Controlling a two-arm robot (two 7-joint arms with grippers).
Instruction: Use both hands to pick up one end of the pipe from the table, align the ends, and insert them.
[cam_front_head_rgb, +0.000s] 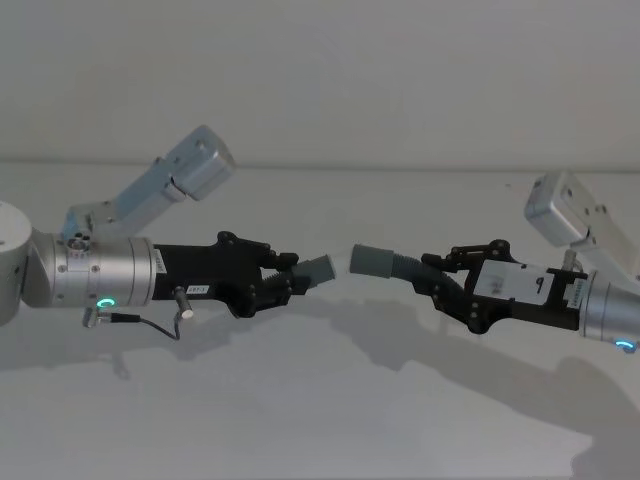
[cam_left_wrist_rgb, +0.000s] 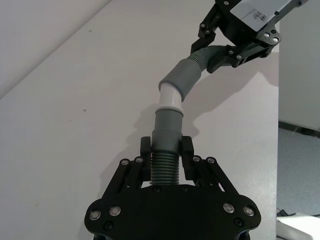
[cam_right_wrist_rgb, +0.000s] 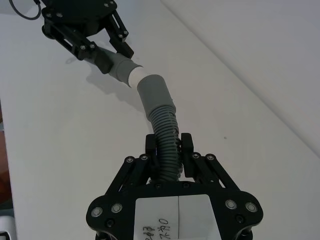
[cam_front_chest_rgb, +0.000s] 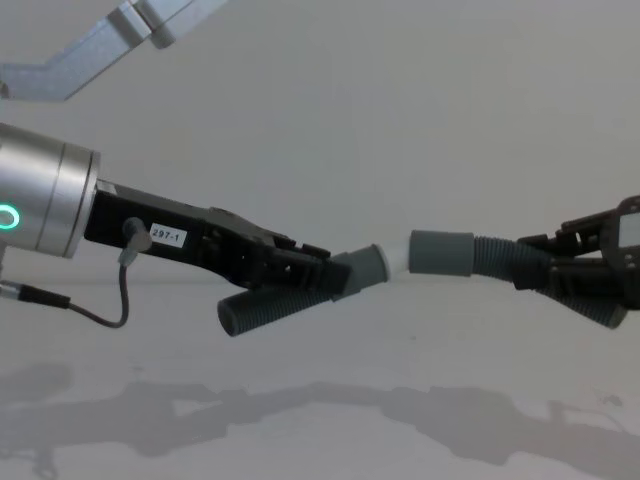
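Two hose pieces were in play, one in each gripper, both held above the white bench (cam_front_head_rgb: 320, 420) over its middle. The left gripper (cam_left_wrist_rgb: 166, 150) had its jaws clamped on the ribbed part of the hose with the white tip (cam_left_wrist_rgb: 169, 96). The right gripper (cam_right_wrist_rgb: 169, 146) had its jaws clamped on the ribbed part of the hose with the wide collar (cam_right_wrist_rgb: 154, 92). The white tip and the collar met with no gap between them in the chest view. Bare bench lay open on every side.
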